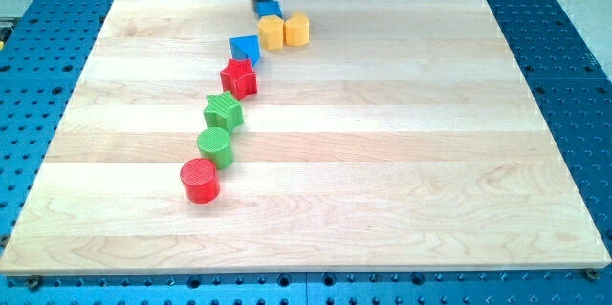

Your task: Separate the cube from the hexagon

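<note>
tip (259, 10) touching small blue cube (269, 8) | cube beside yellow hexagon block (273, 31) | no fingers, bare rod | wooden table (382, 152)

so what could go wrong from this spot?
1. My tip sits at the blue cube, right by the wooden board's top edge; a push upward could send the cube off.
2. The yellow hexagon touches a second yellow block; both may move together.
3. A downward push could hit the blue block and red star.
</note>
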Tool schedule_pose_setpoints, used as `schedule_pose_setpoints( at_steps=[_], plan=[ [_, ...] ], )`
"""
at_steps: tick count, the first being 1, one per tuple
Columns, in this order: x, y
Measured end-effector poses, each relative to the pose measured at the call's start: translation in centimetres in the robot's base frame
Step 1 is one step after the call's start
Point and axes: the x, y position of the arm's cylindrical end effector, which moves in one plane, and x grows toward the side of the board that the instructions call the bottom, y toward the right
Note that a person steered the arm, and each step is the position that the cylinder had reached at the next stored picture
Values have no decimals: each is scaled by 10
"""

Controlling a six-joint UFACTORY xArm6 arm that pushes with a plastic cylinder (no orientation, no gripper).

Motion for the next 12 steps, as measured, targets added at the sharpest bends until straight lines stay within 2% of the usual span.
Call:
schedule_pose_setpoints(
  at_steps=[1,2,7,8,10,12],
  plan=[
    [22,55],
    [42,68],
    [46,-13],
    [31,-10],
    [121,58],
    [126,-2]
  ],
)
